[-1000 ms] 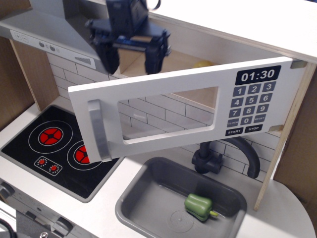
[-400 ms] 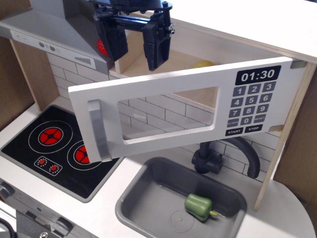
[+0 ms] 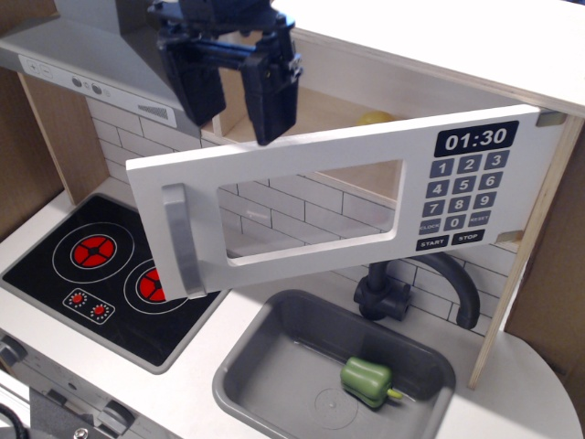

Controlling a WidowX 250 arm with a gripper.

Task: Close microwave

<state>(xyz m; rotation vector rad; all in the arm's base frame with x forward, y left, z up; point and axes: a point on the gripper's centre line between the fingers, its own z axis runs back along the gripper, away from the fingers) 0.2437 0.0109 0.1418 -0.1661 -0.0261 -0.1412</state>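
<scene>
- The microwave (image 3: pixel 343 197) sits up under the white top shelf, right of the grey extractor hood (image 3: pixel 91 64), and its wide white door hangs swung out toward us, hinged on the right.
- On that door: a grey bar handle (image 3: pixel 183 240) at the left end, a rectangular window in the middle, a black clock (image 3: pixel 475 139) reading 01:30 with the grey keypad below it.
- Inside the open cavity, something small and yellow (image 3: pixel 377 118) peeks over the door's top edge; too hidden to name.
- The end effector (image 3: pixel 236 102) hovers above the door's upper left edge, fingers spread wide, nothing between them, not clearly touching the door.
- Down on the bench: a black hob (image 3: pixel 101 274) with red rings at left, a grey sink (image 3: pixel 265 366) holding a green pepper (image 3: pixel 367 380), and a dark tap (image 3: pixel 402 294) behind it.
</scene>
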